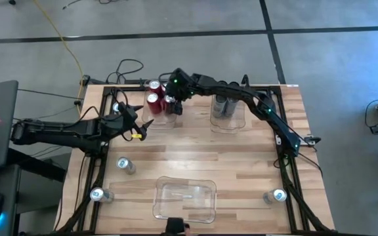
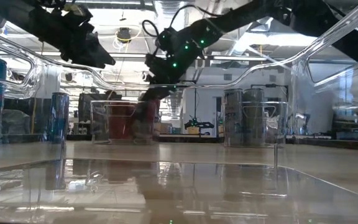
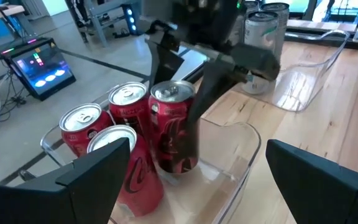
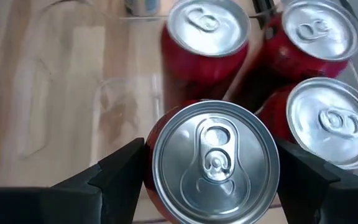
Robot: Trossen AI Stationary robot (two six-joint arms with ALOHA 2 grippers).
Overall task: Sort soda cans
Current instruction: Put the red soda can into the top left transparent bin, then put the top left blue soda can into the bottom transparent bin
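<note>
Starting at your left, three blue-marked cans stand loose on the table (image 1: pixel 195 157) — one (image 1: pixel 125 164) a little way in, another near the front left corner, the third near the back left corner. Your left gripper (image 1: pixel 144 126) hangs above bare wood just short of the back-left bin, its fingers (image 3: pixel 98 168) spread wide with nothing between them.

That back-left clear bin (image 3: pixel 244 140) holds the red cans. Three (image 4: pixel 207 37) stand upright and packed close together; the fourth red can (image 4: pixel 213 158) sits at the bin's near side, and your right gripper (image 1: pixel 174 105) is down over it, a finger (image 4: pixel 114 171) on each side of the can's body — closed around it, by the look of the right wrist view. In the left wrist view that can (image 3: pixel 176 127) stands upright with its base inside the bin.

Further right, the second clear bin (image 1: pixel 228 122) at the back holds the dark grey cans (image 1: pixel 225 105), standing together; you cannot count them all from above.

At the front middle, the third clear bin (image 1: pixel 184 200) has no cans in it. One more blue-marked can (image 1: pixel 275 195) stands alone near the front right corner.
</note>
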